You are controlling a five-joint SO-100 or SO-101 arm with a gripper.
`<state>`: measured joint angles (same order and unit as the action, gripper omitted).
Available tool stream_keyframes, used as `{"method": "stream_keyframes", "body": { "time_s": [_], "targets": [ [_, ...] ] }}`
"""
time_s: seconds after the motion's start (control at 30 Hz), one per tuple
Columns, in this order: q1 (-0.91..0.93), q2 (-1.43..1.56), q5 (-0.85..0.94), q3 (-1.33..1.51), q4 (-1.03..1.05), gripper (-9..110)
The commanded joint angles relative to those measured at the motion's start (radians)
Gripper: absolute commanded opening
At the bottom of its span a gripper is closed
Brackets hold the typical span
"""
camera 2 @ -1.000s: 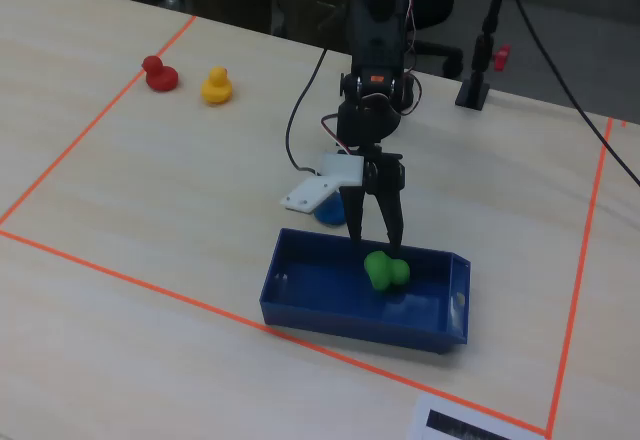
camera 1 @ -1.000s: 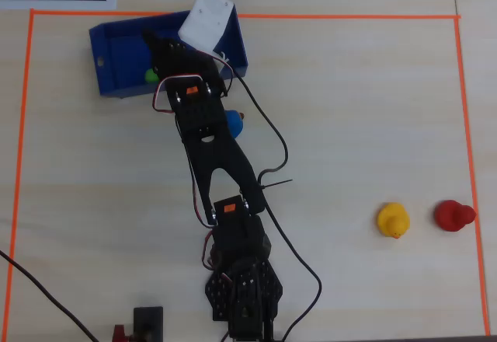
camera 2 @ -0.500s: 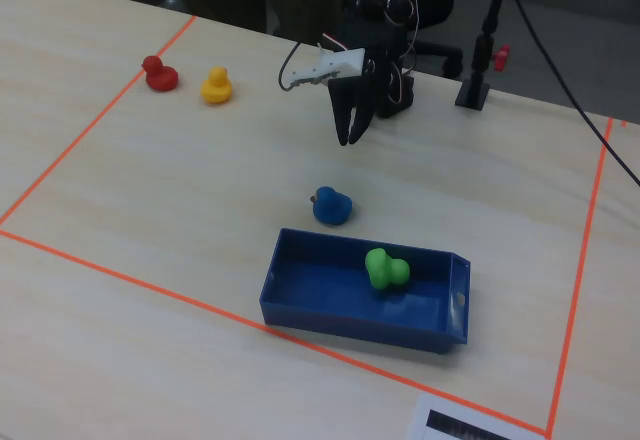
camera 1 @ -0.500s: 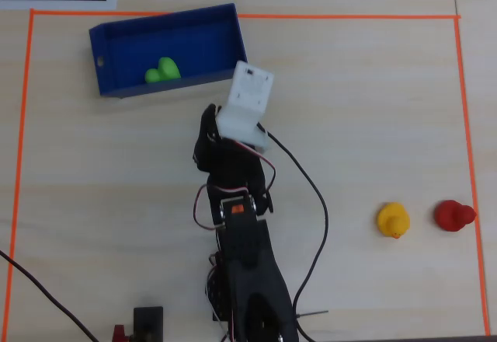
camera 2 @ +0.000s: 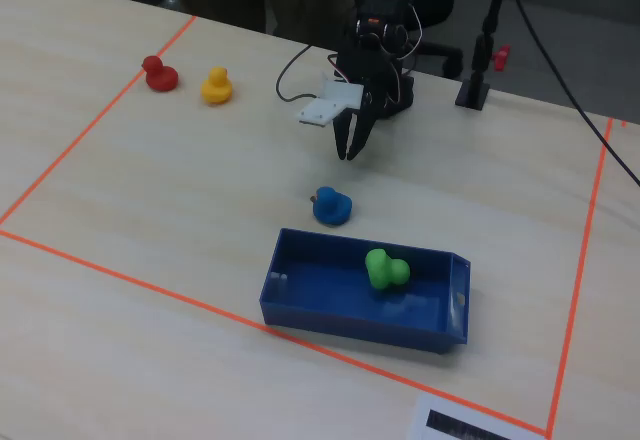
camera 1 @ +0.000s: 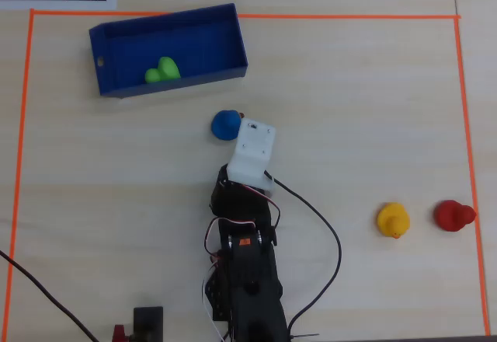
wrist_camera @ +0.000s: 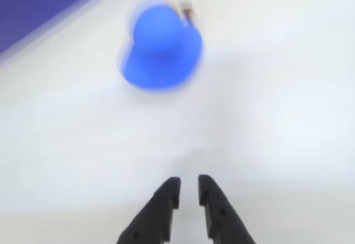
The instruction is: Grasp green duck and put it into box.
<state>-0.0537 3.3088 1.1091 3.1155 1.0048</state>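
The green duck (camera 1: pixel 163 70) lies inside the dark blue box (camera 1: pixel 167 17) at the back left of the overhead view. The fixed view shows the duck (camera 2: pixel 385 268) on the floor of the box (camera 2: pixel 360 320), right of its middle. My gripper (wrist_camera: pixel 188 186) holds nothing; its jaws stand almost together with a narrow gap, above bare table. In the fixed view the gripper (camera 2: pixel 348 152) points down, well apart from the box. In the overhead view the white wrist mount (camera 1: pixel 254 148) hides the fingers.
A blue duck (camera 1: pixel 225 124) sits between my gripper and the box, also seen blurred in the wrist view (wrist_camera: pixel 161 47). A yellow duck (camera 1: pixel 393 219) and a red duck (camera 1: pixel 453 215) stand at the right. Orange tape (camera 1: pixel 349 17) borders the table area.
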Motion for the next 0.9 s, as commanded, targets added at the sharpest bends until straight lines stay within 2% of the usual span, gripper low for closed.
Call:
{"method": "stream_keyframes", "body": {
  "time_s": [0.0,0.07,0.87],
  "targets": [
    [-0.011,0.003,0.130,-0.005,0.233,0],
    [-0.008,0.003,0.184,-0.005,0.302,0],
    [0.026,0.003,0.179,-0.005,0.307,2]
  ]
}}
